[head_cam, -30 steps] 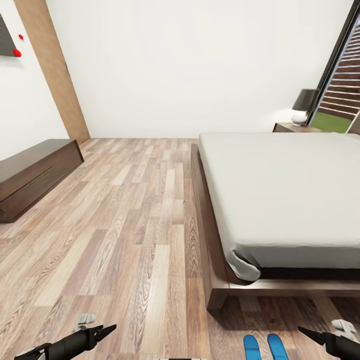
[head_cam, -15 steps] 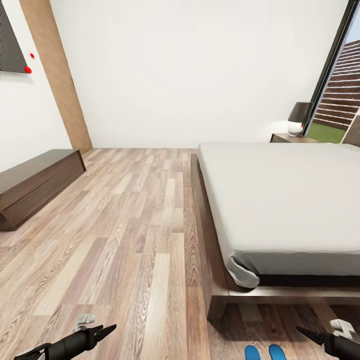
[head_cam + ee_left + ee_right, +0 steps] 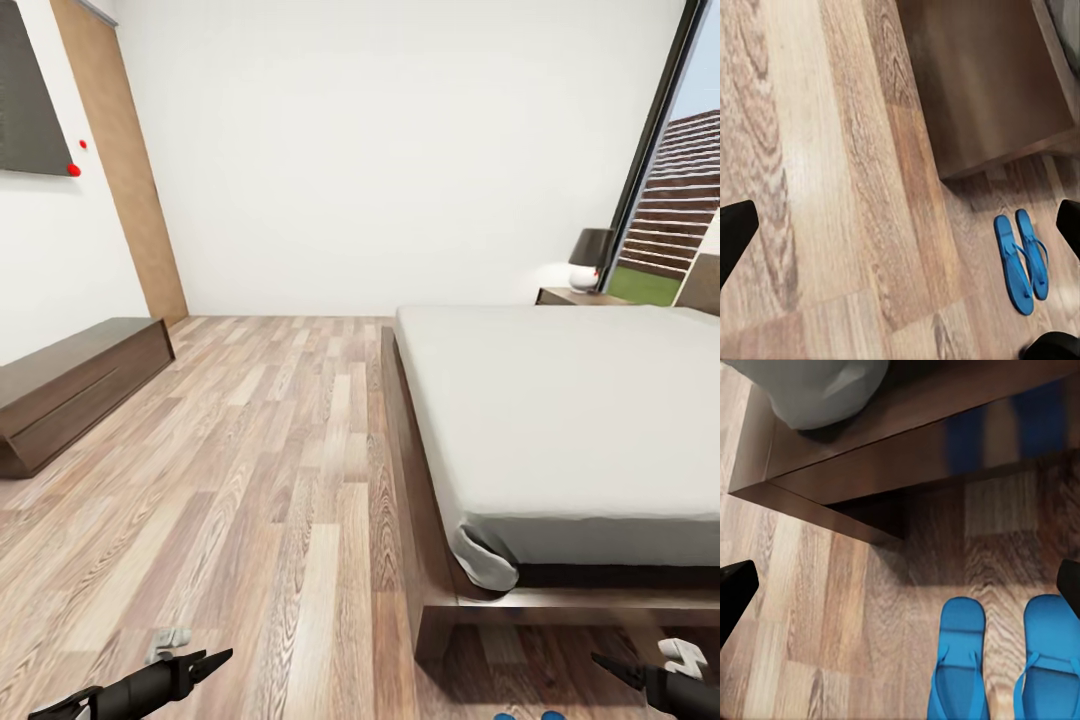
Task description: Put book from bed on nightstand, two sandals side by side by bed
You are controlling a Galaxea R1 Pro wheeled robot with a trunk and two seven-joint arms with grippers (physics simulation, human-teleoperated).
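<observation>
Head camera tilted up, sandals (blue pair) nearly gone at bottom edge

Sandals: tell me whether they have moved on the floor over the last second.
No. The sandals slid down the head view, but the bed and floor slid with them: the camera tilted up. They lie side by side by the bed's foot.

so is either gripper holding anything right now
Nothing is held: the left gripper and right gripper are both open and empty, and the sandals lie on the floor.
</observation>
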